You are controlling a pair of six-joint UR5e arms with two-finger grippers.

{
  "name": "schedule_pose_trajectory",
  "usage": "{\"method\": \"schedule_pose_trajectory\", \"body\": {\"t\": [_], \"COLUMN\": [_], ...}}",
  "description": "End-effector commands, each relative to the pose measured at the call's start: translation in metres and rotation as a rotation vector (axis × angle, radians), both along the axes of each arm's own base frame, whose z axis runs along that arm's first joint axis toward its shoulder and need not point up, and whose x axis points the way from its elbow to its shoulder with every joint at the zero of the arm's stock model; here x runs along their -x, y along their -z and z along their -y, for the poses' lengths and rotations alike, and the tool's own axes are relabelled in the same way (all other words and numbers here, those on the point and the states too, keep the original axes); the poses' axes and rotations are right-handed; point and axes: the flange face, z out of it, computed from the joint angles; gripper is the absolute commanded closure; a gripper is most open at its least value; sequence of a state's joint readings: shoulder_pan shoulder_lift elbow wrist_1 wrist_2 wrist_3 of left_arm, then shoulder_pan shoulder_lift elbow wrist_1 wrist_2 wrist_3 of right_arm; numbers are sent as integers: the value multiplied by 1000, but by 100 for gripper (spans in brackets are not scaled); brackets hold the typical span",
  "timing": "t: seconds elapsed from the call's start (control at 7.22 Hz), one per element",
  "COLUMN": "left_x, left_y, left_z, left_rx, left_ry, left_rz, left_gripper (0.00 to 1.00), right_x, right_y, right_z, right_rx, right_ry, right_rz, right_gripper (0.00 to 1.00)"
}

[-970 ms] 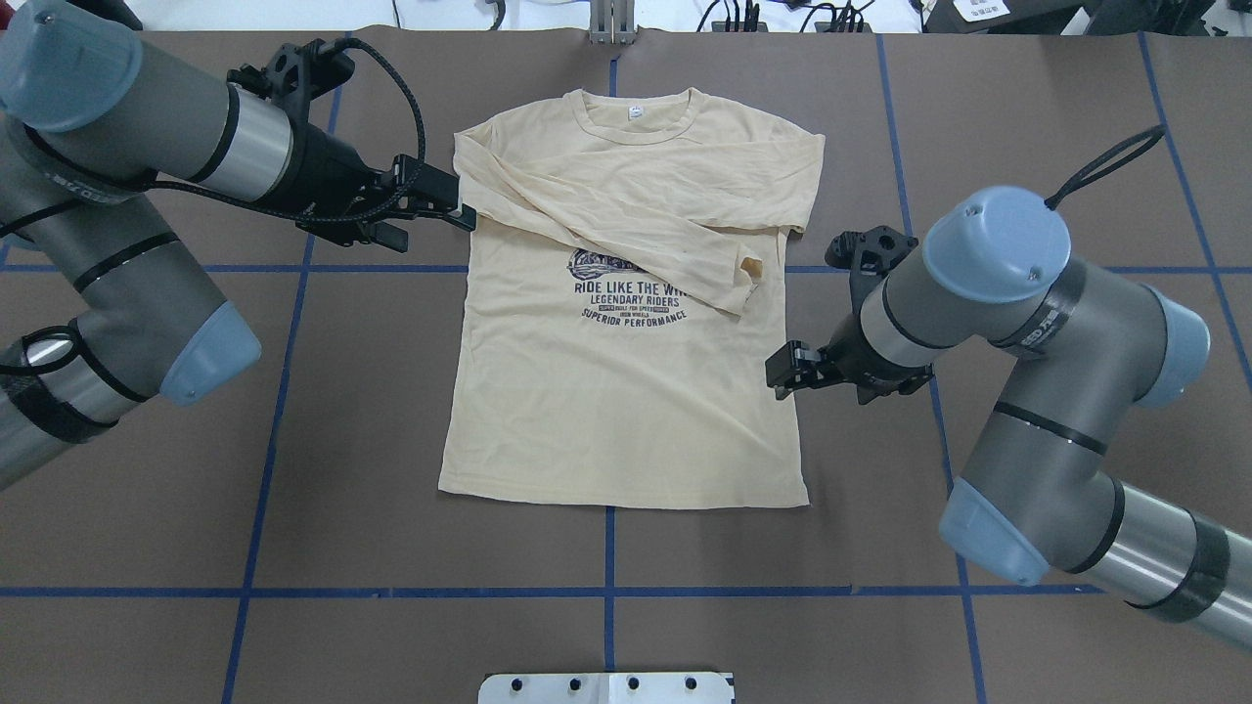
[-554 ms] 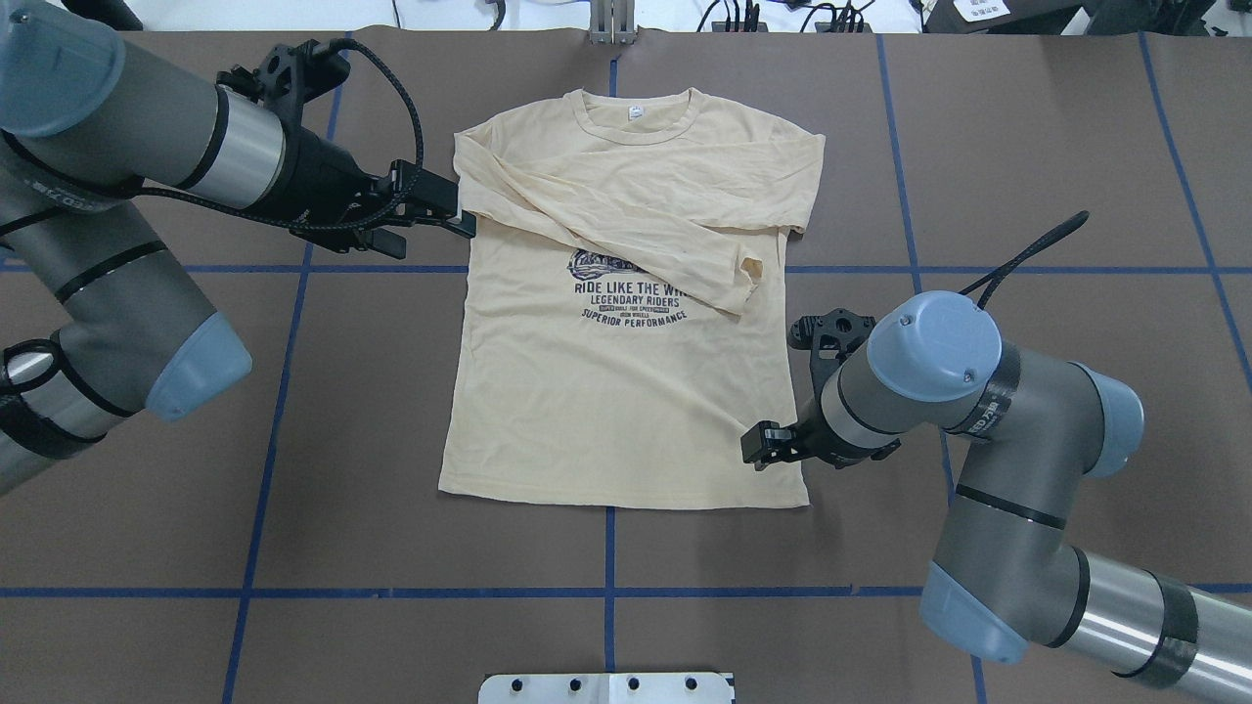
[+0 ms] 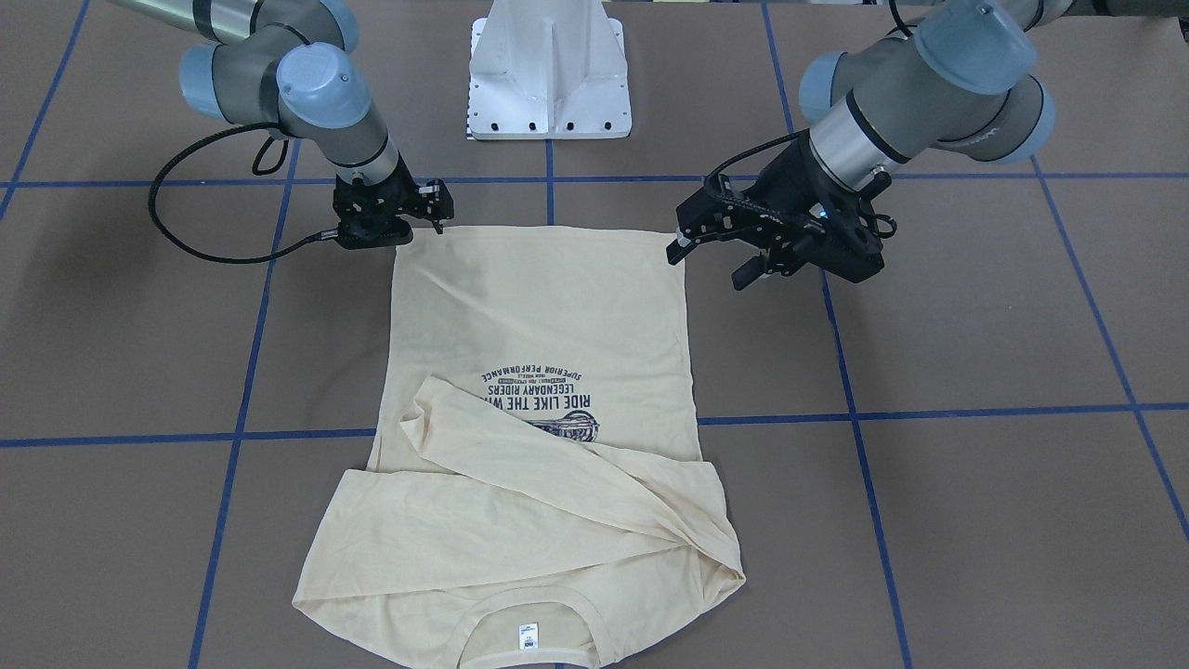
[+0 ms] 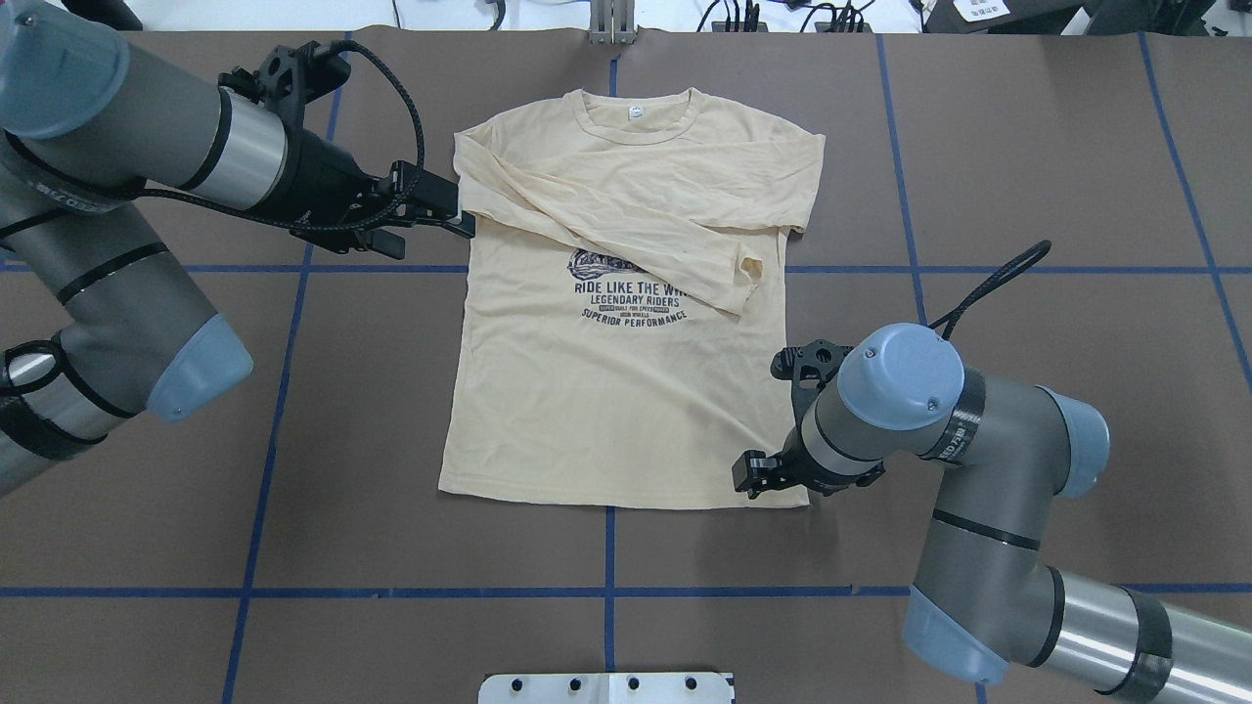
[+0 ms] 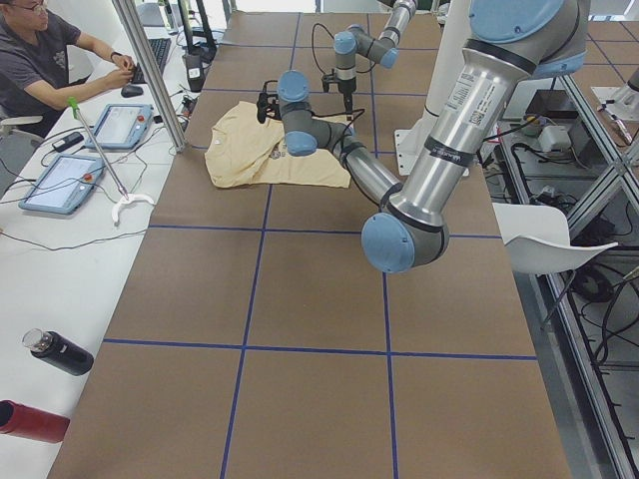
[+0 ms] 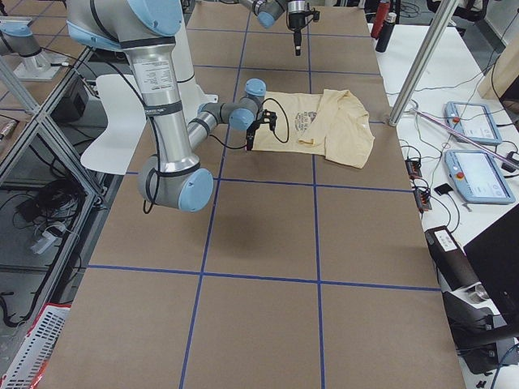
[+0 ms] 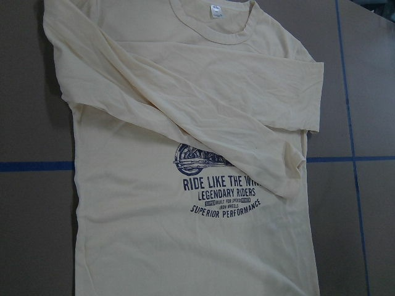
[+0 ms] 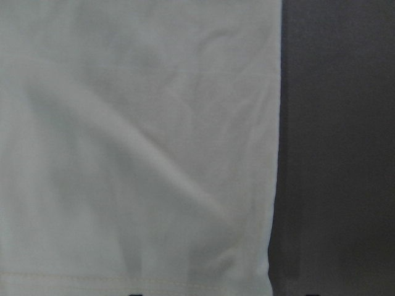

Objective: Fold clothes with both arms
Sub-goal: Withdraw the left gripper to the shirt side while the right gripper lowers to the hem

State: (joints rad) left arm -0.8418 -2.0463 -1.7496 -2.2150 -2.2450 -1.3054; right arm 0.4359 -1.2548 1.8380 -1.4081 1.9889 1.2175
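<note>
The cream-yellow long-sleeved T-shirt (image 4: 626, 391) lies flat and print-up on the brown table, collar away from the robot. Both sleeves are folded across the chest, and one cuff (image 4: 748, 274) rests beside the print. My left gripper (image 4: 462, 213) is open and empty. It hovers high beside the shirt's left edge, and the left wrist view takes in most of the shirt (image 7: 185, 154). My right gripper (image 4: 745, 476) is open and low over the hem's right corner (image 8: 265, 271). In the front view, the left gripper (image 3: 706, 265) and right gripper (image 3: 409, 228) flank the hem (image 3: 548, 237).
The white pedestal base (image 3: 548, 74) stands at the robot's edge of the table. Blue tape lines (image 4: 606, 548) grid the brown surface. An operator (image 5: 45, 55), tablets and a metal post (image 5: 150, 70) line the far side. Bottles (image 5: 55, 351) lie near one end.
My right arm has moved along the shirt's right edge toward the robot, from mid-body down to the hem corner. My left arm has barely shifted. The shirt has not moved.
</note>
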Motion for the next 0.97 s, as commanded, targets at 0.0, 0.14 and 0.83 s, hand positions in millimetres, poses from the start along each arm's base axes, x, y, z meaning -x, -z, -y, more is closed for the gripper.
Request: {"method": "schedule_pose_trajectory", "body": {"t": [0.0,0.14,0.83], "left_x": [-6,-8,-10], "left_y": [-1,-1,-2], "left_z": [-2,-3,-4], "left_rx": [0,1,2], "left_ry": [8,6,2], "left_rz": [8,9,10], "left_gripper": [0,0,0], "right_x": [4,4,0], "right_y": [-7,-6,-7], "right_z": [-1,-1,-1], "right_rx": [8,10,13], "right_ry": [6,7,9], "right_rz": [-14,-11,-9], "right_gripper": [17,35,100]}}
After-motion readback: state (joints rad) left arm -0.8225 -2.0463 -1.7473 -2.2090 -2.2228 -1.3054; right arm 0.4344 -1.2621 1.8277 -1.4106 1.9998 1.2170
